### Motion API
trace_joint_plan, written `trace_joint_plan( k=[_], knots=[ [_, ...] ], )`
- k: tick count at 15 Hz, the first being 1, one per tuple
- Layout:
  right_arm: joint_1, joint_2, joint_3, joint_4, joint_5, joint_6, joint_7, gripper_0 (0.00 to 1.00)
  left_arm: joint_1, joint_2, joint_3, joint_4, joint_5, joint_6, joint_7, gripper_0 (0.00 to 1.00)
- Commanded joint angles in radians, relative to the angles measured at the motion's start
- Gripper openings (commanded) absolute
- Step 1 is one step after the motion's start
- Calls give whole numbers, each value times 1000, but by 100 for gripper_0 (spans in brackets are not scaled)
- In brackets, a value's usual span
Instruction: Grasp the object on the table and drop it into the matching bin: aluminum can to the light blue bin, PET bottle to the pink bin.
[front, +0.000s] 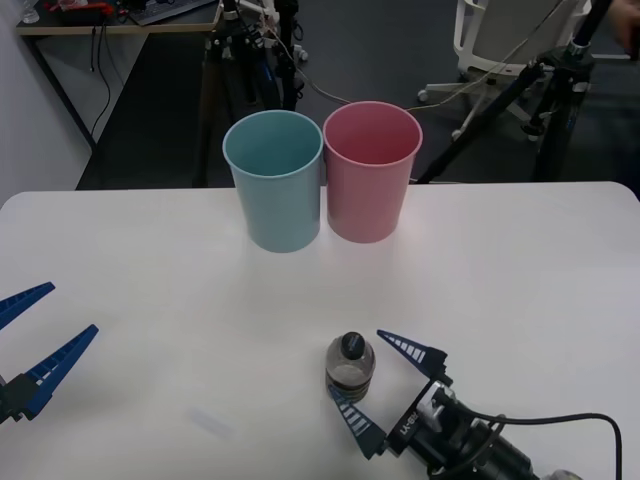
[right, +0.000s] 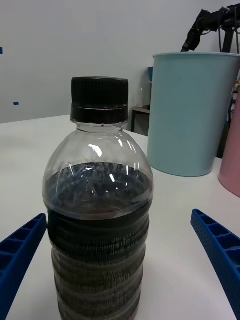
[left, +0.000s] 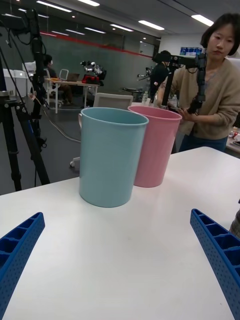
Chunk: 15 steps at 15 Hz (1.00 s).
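Standing upright on the white table (front: 520, 270), near its front edge, the PET bottle (front: 351, 366) waits between the spread fingers of the right gripper (front: 380, 392), not yet pinched. Next move, I think: close, lift, carry to the pink bin (front: 371, 171), beside the light blue bin (front: 274, 180). The left gripper (front: 32, 350) rests open. Tripods stand behind.

The white desk (front: 520, 270) carries three things. At its far edge a light blue bin (front: 274, 180) stands upright on the left and a pink bin (front: 371, 171) just beside it on the right. A small bottle (front: 351, 364) stands upright near the front, right of centre.
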<state>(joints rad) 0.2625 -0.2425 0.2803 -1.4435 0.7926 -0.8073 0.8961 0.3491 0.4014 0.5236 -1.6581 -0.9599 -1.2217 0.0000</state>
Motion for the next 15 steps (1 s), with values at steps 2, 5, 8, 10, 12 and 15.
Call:
trace_joint_plan(
  k=[2, 5, 8, 10, 12, 15],
  knots=[
    [-9, 29, 16, 0, 13, 26, 12, 100, 0, 0, 0, 0, 0, 0, 0, 100],
    [-20, 45, 23, 0, 13, 37, 14, 100, 0, 0, 0, 0, 0, 0, 0, 100],
    [-28, 51, 27, 0, 13, 65, 21, 100, 0, 0, 0, 0, 0, 0, 0, 100],
    [-34, 55, 25, 0, 13, 80, 27, 100, 0, 0, 0, 0, 0, 0, 0, 100],
    [-37, 62, 20, 0, 13, 86, 29, 100, 0, 0, 0, 0, 0, 0, 0, 100],
    [-39, 62, 20, 0, 13, 89, 32, 81, 0, 0, 0, 0, 0, 0, 0, 100]
  ],
)
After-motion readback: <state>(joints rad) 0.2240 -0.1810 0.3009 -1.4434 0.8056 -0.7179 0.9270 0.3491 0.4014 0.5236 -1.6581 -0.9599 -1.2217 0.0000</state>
